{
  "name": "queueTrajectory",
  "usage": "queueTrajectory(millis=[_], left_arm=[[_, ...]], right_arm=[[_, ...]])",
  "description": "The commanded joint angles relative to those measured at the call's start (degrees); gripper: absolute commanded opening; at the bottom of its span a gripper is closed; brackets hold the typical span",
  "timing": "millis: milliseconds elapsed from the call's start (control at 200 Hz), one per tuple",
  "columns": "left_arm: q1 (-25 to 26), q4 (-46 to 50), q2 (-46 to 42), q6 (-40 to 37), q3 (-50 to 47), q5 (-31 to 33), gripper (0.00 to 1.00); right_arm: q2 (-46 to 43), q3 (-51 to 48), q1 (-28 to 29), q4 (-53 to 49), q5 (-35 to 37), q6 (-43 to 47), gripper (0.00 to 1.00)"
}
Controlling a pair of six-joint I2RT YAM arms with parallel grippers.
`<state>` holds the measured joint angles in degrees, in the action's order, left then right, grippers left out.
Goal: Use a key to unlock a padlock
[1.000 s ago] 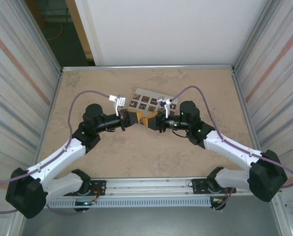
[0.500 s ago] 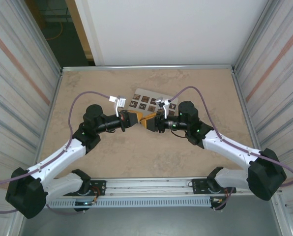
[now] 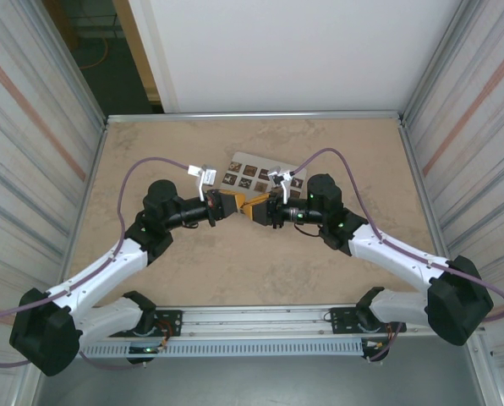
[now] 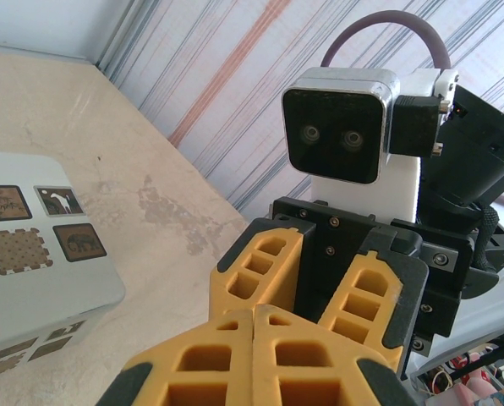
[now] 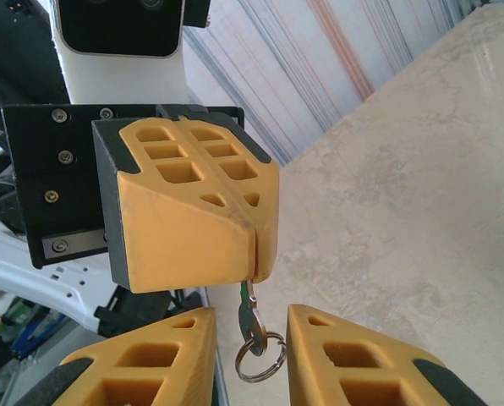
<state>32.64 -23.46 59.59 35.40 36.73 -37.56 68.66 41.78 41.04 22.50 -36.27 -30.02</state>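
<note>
Two tools meet tip to tip over mid-desk, just on the near side of the white box.

Left tool: pads pressed fully together, pinching the key at the seam. Only a short length of it sticks out past the tips. A small wire ring hangs from the free end.

Right tool: fingers parted a modest way, gripping nothing. In the right wrist view the ring and the free end of the key sit in the gap between its two fingers. I cannot tell if the ring brushes either one.

Key's long axis: along the line joining the two tools, running left to right across the desk. Clamped end to the left, ring end to the right. The right tool is nearer the free end and faces it head-on.

My reading is that the coming move is a handover. If so, the right fingers need to close square on the exposed end. There is little metal to bite, and the loose ring could get pinched instead.

White box: picture squares on its top and side. It looks closed, so I cannot tell what is inside.
</note>
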Motion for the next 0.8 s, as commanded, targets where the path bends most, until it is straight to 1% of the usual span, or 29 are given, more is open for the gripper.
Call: queueTrajectory(millis=[0, 235, 421, 576, 671, 797], left_arm=[[0.36, -1.49, -1.41, 0.26, -0.43, 0.49, 0.0], [0.36, -1.67, -1.41, 0.4, -0.43, 0.61, 0.0], [0.35, -1.72, -1.49, 0.53, -0.43, 0.58, 0.0], [0.37, -1.76, -1.63, 0.48, -0.43, 0.56, 0.0], [0.39, -1.67, -1.83, 0.51, -0.43, 0.69, 0.0], [0.36, -1.67, -2.44, 0.52, -0.74, 1.33, 0.0]], right_arm=[[0.28, 0.94, 0.47, 1.06, -0.48, -0.94, 0.27], [0.79, 1.0, 0.54, 0.02, -0.18, -0.66, 0.23], [1.03, 1.12, 0.55, -0.43, 0.0, -0.57, 0.15], [0.78, 1.13, 0.54, -0.66, 0.65, -0.4, 0.05], [0.27, 1.11, 0.61, -1.58, 1.42, 0.25, 0.01], [-0.79, 0.9, 0.19, -3.97, 3.14, 1.34, 0.0]])
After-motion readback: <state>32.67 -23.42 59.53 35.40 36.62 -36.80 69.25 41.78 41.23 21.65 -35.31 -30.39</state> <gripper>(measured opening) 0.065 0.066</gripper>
